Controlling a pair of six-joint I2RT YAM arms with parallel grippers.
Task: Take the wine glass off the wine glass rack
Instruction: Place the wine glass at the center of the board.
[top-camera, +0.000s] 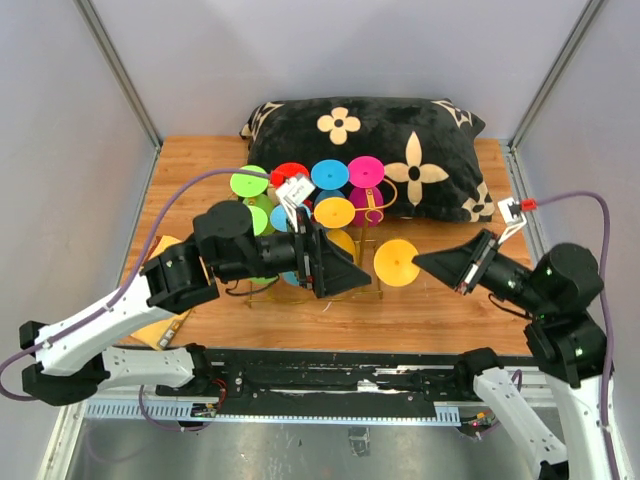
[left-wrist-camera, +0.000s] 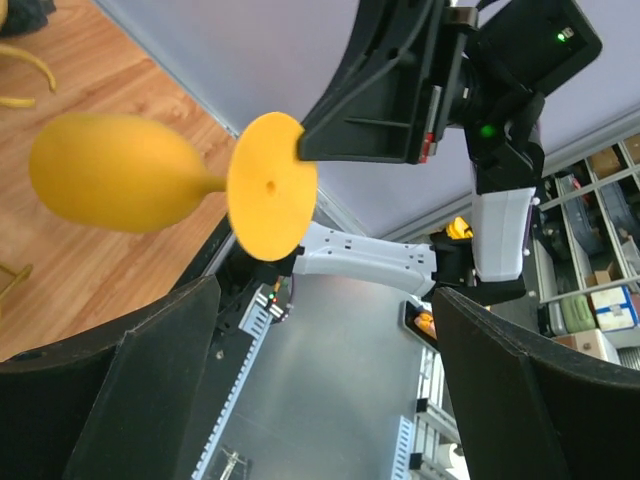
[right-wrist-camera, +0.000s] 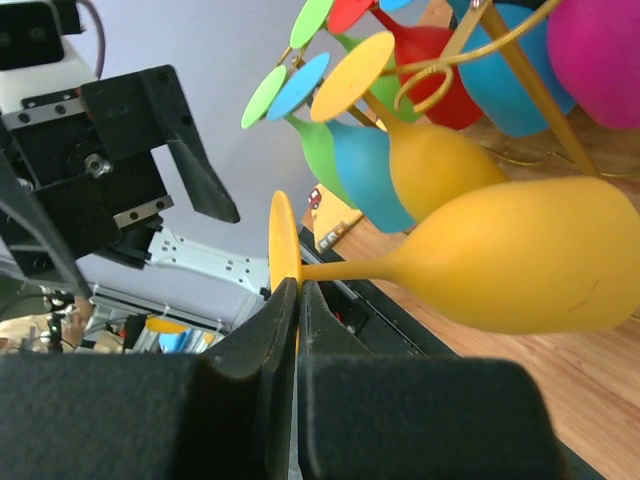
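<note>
In the top view, your right gripper (top-camera: 420, 262) is clamping the foot of the yellow wine glass (top-camera: 397, 262) just right of centre. The disc is sitting just beyond the right end of the wine glass rack (top-camera: 378, 212), so I judge it is already coming free of the rails. Your left gripper (top-camera: 355, 275) is moving high up in front of the rack with its jaws wide apart and nothing between them. The rack is carrying the other glasses (top-camera: 330, 175), green, red, blue, magenta and yellow, with their feet showing as discs from above. Through the left wrist camera, the held glass is lying on its side at upper left, above the wooden table (left-wrist-camera: 60, 250), its foot nipped at the edge by the right claw. Your own two fingers (left-wrist-camera: 150, 390) are standing far apart at the bottom corners. Through the right wrist camera, your fingers (right-wrist-camera: 265, 335) are pressing together on the thin edge of the foot, a grip that is letting the bowl swing clear at right. The racked glasses are hanging bowl down, so no mouth is showing.
</note>
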